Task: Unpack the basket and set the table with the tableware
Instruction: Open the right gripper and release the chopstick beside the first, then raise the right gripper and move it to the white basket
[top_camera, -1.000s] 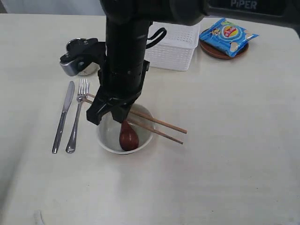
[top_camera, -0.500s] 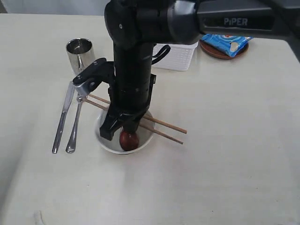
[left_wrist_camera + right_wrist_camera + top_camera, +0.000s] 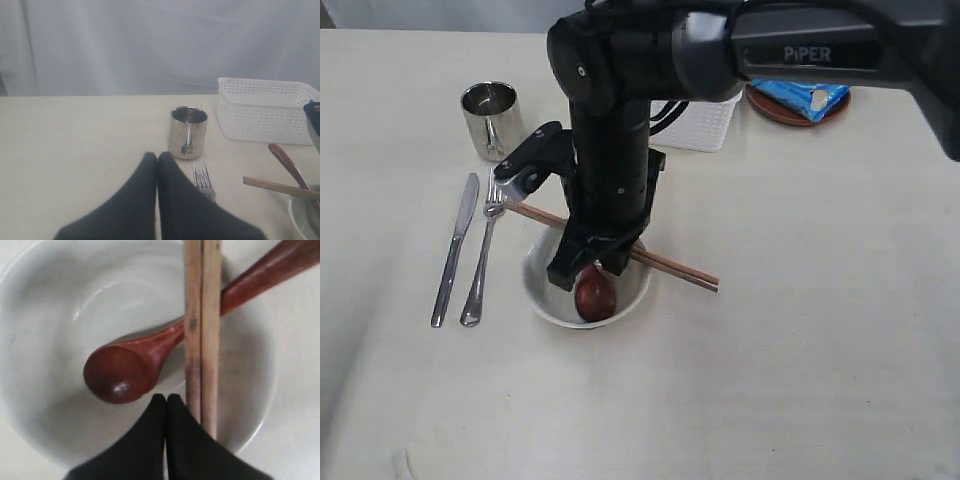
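right gripper (image 3: 166,402), pressed together and empty, hovers over the bowl (image 3: 542,298) on the desk (image 3: 800,330), just beside two chopsticks (image 3: 676,268) lying across its rim; the spoon (image 3: 594,297) rests inside. left gripper (image 3: 157,159) also pressed together. basket (image 3: 706,126) stands behind the arm.

My cream table (image 3: 820,350), partly set.
On it I see a steel mug (image 3: 492,118), knife (image 3: 455,250) and fork (image 3: 482,260) side by side, white bowl (image 3: 545,295) beside them, perforated basket (image 3: 710,125), brown plate (image 3: 770,108).

White grid-perforated basket (image 3: 265,117), red-brown spoon (image 3: 120,372), off-white bowl (image 3: 45,315), shiny steel mug (image 3: 492,120), tan chopsticks (image 3: 201,315), blue bag (image 3: 807,97)
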